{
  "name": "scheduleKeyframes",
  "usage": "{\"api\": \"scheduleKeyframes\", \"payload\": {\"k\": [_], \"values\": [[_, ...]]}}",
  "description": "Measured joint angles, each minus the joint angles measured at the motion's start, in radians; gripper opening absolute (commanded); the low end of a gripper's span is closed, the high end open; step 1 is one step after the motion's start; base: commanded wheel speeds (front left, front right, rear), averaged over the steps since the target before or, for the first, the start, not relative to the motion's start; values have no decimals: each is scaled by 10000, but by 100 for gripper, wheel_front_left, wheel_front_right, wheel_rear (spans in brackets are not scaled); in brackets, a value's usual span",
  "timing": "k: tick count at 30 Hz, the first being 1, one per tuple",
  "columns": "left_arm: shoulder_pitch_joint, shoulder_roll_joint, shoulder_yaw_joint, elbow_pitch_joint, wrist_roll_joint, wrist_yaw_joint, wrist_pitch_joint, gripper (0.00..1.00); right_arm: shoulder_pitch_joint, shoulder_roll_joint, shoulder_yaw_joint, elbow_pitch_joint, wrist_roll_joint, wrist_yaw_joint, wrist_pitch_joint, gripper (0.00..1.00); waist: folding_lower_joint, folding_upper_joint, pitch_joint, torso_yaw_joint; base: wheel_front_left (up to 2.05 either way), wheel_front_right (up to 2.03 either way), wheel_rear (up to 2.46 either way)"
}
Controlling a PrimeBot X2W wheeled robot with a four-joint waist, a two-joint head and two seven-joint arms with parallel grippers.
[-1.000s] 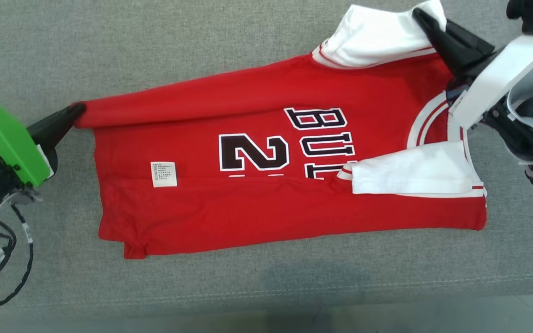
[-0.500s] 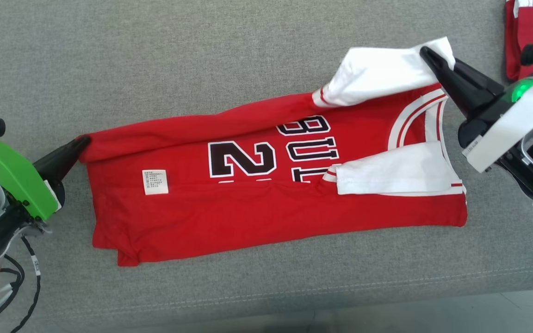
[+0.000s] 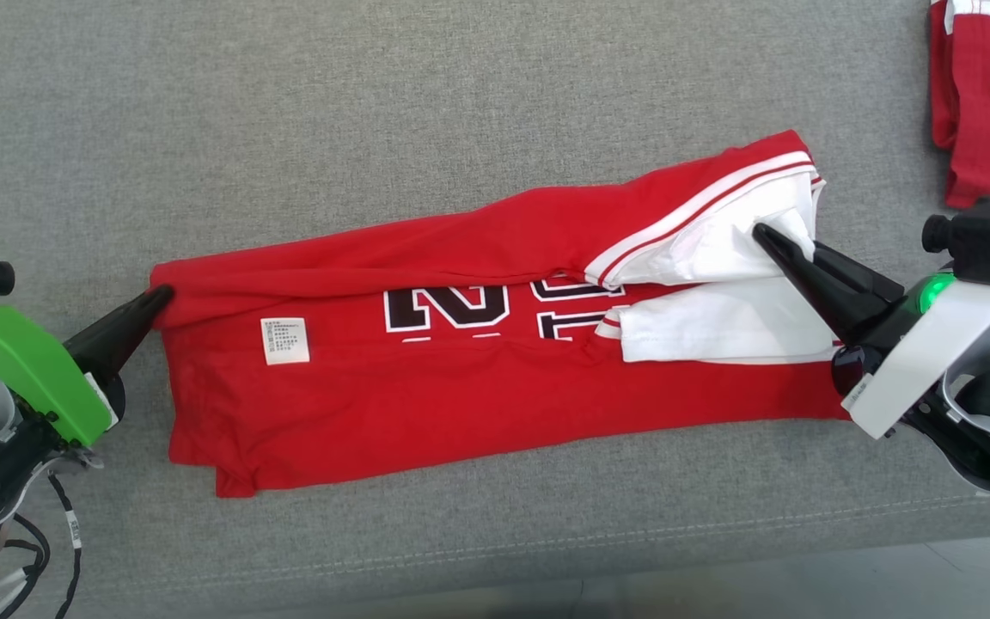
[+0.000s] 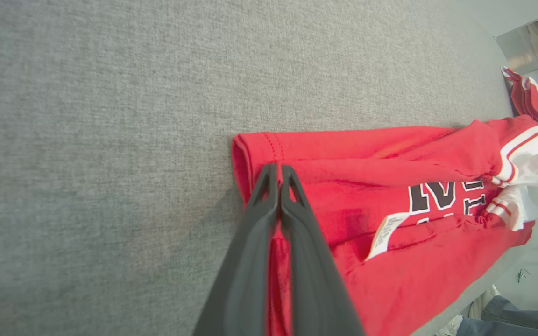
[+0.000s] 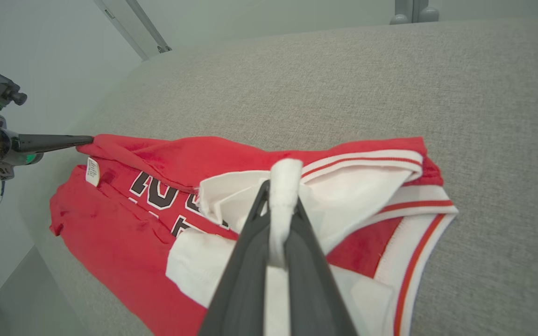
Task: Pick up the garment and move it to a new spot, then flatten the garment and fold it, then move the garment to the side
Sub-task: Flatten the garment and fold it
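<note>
The garment (image 3: pixel 461 404) is a red jersey with white sleeves and black lettering, lying lengthwise on the grey cushion (image 3: pixel 375 112). Its far long edge is folded over toward me, covering the top of the lettering. My left gripper (image 3: pixel 160 299) is shut on the garment's red hem corner at the left end; in the left wrist view the fingers (image 4: pixel 278 175) pinch that hem (image 4: pixel 259 144). My right gripper (image 3: pixel 761 232) is shut on the white sleeve cloth at the right end, and the right wrist view shows white fabric (image 5: pixel 282 186) clamped between its fingers, with the left gripper (image 5: pixel 87 138) at the far hem.
Another red and white garment (image 3: pixel 989 103) lies at the far right of the cushion. The cushion's front edge (image 3: pixel 546 550) runs close below the jersey, with floor beyond. A white care label (image 3: pixel 286 341) shows on the red cloth.
Both grippers have drawn the garment's far edge toward me, folding it over the lettering. The white sleeve that stood raised at the right is now held over the jersey. The head view has also shifted.
</note>
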Motion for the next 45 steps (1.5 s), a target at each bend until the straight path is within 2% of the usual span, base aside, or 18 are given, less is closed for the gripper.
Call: {"api": "scheduleKeyframes", "payload": {"k": [11,21,24,25,26,27,28,29,36,38,43,45], "values": [[297,311,215,-230,-148,0,-267,0,417,-520,-374,-779,90,-445,-236,0,0,0,-61,-81,0,0,0],[885,458,-56,-426,-295,0,-58,0,1188,-752,-86,-1070,370,-623,15,0,0,0,-39,-90,0,0,0],[1006,476,-111,-418,-391,-2,36,0,1219,-788,63,-1091,359,-627,138,27,0,0,-28,-83,0,0,0],[1015,476,-142,-424,-483,-2,102,6,1219,-813,102,-1101,353,-627,232,40,0,0,-28,-81,0,0,0],[1021,476,-163,-428,-573,-2,144,18,1219,-861,153,-1112,324,-627,314,58,0,0,-28,-79,0,0,0],[1028,483,-176,-428,-593,-2,159,29,1219,-901,178,-1114,314,-627,341,90,0,0,-30,-78,0,0,0],[1031,512,-198,-424,-546,-2,157,55,1218,-941,176,-1114,303,-633,355,100,0,0,-33,-74,0,0,0],[1030,558,-215,-397,-422,-2,107,100,1218,-988,176,-1110,245,-686,389,100,0,0,-44,-65,0,0,0],[1033,940,54,-303,59,13,-290,100,1223,-1078,-245,-1104,656,-1055,433,100,0,0,-169,-29,0,0,0],[1044,1055,107,-397,276,17,-554,100,1220,-1124,-364,-1043,811,-1066,541,100,0,0,-203,-59,0,0,0],[1041,1290,307,-922,1521,332,-1482,100,1213,-1546,-633,-740,1208,-1333,1016,100,0,0,-330,-76,0,0,0],[1023,1348,251,-1243,2585,573,-2119,100,1213,-1620,-732,-453,1578,-1459,1306,100,0,0,-355,21,0,0,0]]}}
